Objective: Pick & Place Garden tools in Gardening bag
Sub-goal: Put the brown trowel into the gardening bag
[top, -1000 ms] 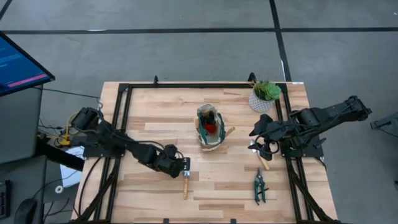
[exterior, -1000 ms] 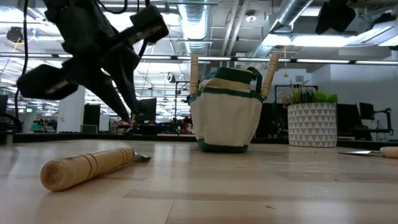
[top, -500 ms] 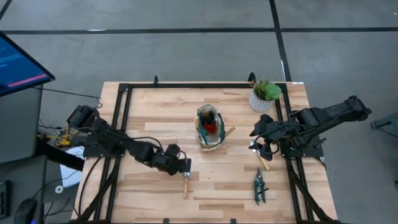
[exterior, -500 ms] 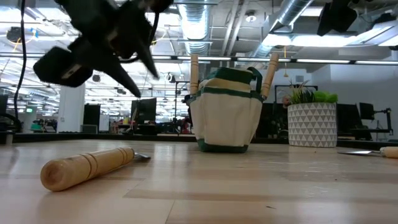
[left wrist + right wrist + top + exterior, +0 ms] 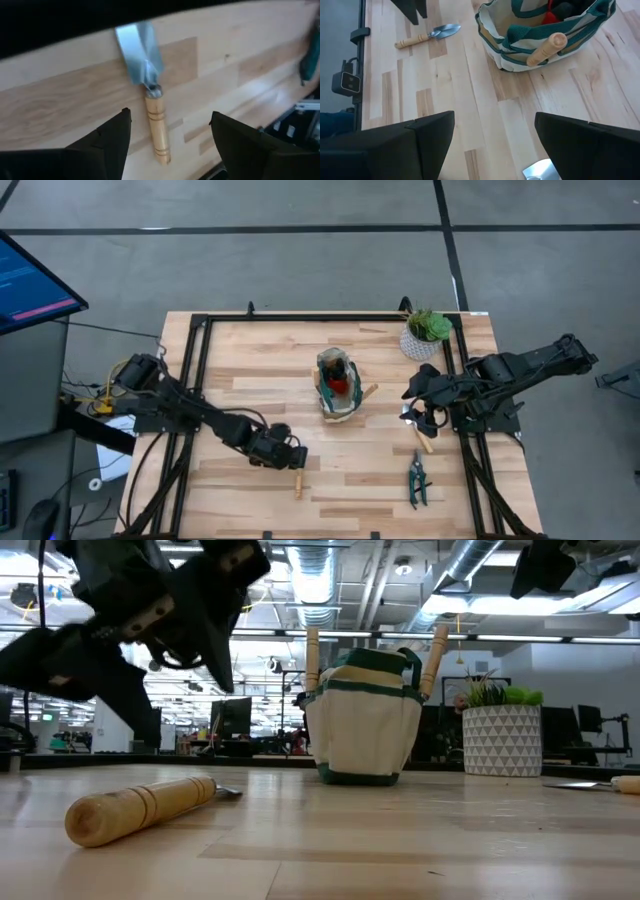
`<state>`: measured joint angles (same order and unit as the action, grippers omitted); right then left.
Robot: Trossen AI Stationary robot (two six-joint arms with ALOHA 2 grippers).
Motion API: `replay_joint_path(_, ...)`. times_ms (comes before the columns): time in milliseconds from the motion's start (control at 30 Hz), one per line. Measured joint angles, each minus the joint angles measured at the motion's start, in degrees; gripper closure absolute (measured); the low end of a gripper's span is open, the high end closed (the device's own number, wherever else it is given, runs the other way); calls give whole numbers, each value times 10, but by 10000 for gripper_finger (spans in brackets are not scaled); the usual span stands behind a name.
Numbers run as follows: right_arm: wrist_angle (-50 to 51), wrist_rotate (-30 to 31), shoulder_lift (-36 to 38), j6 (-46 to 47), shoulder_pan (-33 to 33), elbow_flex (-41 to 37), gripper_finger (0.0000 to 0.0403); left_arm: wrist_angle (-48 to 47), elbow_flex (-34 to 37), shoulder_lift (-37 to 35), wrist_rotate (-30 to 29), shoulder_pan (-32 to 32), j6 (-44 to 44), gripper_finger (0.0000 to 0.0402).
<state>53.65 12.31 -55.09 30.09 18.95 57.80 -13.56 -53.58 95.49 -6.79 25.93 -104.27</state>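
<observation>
On the desk's left half, the left gripper hangs low over a wood-handled trowel that lies flat near the front edge. In the left wrist view the jaws stand spread, one dark finger either side of the trowel's handle and touching neither side, so this looks like a line-up for a pinch rather than a hold.

At the middle stands the gardening bag, upright and open, with wooden handles poking from its side pockets and a red item showing inside.

Further right, the right gripper waits beside the desk's right rail, jaws spread and empty, above a second trowel. The green-handled shears lie just in front of it, near the front edge. The potted plant sits in the far right corner, apart from the work.
</observation>
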Motion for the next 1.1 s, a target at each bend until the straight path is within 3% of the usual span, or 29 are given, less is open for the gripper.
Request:
replay_joint_path(533, 4, 0, 0, 2, -3, 0, 133, 9, -4, 25, 43, -24, -28, 194)
replay_joint_path(733, 15, -2, 0, 4, -2, 0, 133, 13, -58, 82, 88, -23, -25, 195)
replay_joint_path(1100, 21, -3, 0, 9, 14, 0, 133, -7, -85, 124, 97, -23, -27, 203)
